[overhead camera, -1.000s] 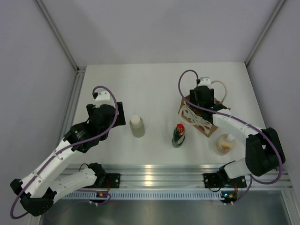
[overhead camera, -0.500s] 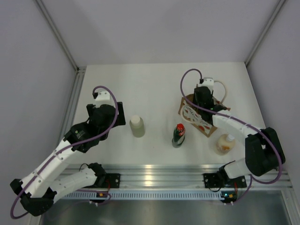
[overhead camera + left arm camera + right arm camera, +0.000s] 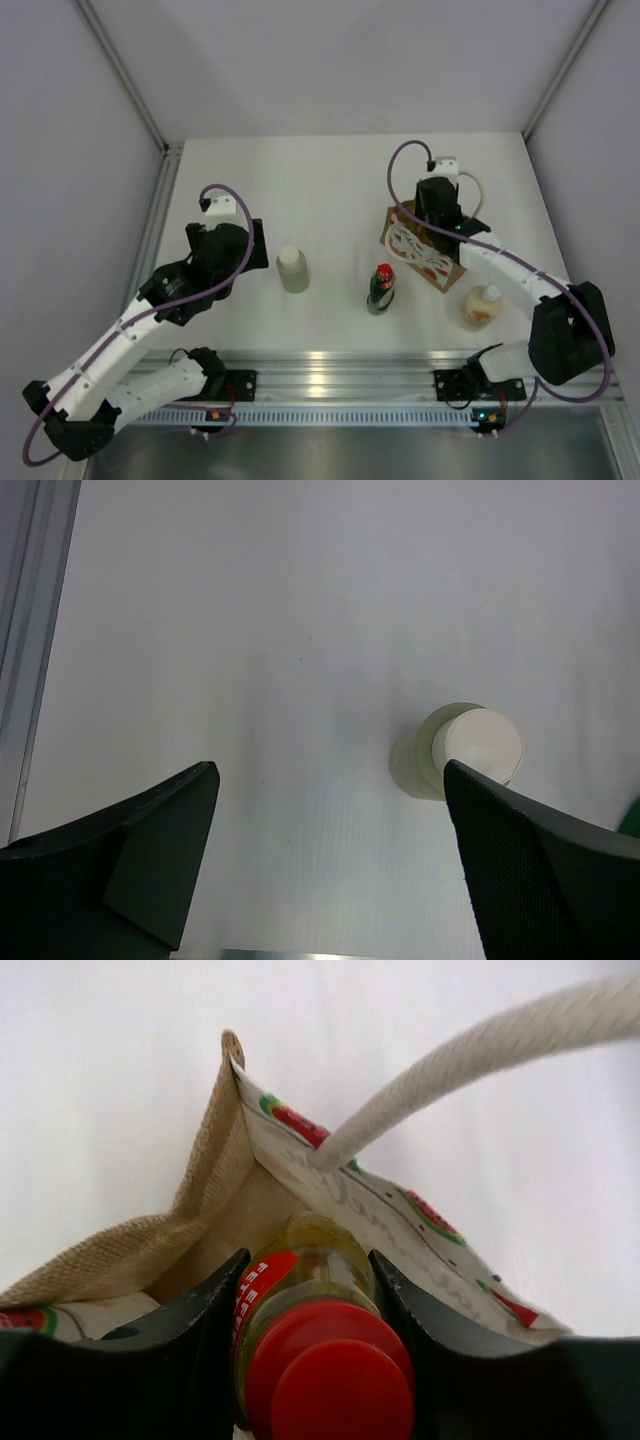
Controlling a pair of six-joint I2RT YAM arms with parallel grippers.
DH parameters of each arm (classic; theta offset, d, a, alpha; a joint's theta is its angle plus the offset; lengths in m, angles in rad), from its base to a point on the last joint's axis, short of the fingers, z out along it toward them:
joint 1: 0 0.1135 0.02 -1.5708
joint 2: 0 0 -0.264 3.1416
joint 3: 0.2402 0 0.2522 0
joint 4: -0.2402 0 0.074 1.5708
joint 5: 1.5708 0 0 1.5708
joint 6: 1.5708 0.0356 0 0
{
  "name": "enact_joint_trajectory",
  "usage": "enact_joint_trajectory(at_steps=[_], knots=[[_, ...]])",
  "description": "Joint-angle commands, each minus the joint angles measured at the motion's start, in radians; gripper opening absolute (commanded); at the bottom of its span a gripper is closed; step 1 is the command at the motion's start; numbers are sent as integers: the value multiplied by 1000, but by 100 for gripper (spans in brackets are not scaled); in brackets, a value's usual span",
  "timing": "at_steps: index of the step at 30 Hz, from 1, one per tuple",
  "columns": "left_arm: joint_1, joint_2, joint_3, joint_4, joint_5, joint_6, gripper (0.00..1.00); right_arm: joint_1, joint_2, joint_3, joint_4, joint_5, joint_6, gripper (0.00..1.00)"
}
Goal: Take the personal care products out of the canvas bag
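Observation:
The canvas bag (image 3: 422, 252) stands at the right of the table, with a rope handle (image 3: 470, 1045). My right gripper (image 3: 438, 205) is over its open top, shut on the yellow bottle with the red cap (image 3: 318, 1250), which is still inside the bag (image 3: 205, 1205). The dark green bottle with a red cap (image 3: 381, 288) stands left of the bag. The cream bottle (image 3: 481, 305) stands in front of it. The pale cylinder (image 3: 292, 269) stands mid-table and also shows in the left wrist view (image 3: 470, 750). My left gripper (image 3: 330, 772) is open and empty, just left of the cylinder.
A metal rail (image 3: 330, 365) runs along the near edge of the table. Grey walls (image 3: 70, 150) close in both sides and the back. The second rope handle (image 3: 480, 195) loops out behind the bag.
My right gripper has risen a little over the bag with the yellow bottle in it. The left arm and the standing bottles have not moved.

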Motion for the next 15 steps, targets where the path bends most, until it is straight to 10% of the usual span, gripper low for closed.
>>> enact_joint_trajectory(at_steps=[1, 15], knots=[[-3, -10, -6, 9, -21, -7, 98, 10, -87, 135, 35, 42, -29, 0], [-3, -31, -12, 7, -42, -18, 98, 19, -113, 439, -241, -21, -68, 0]])
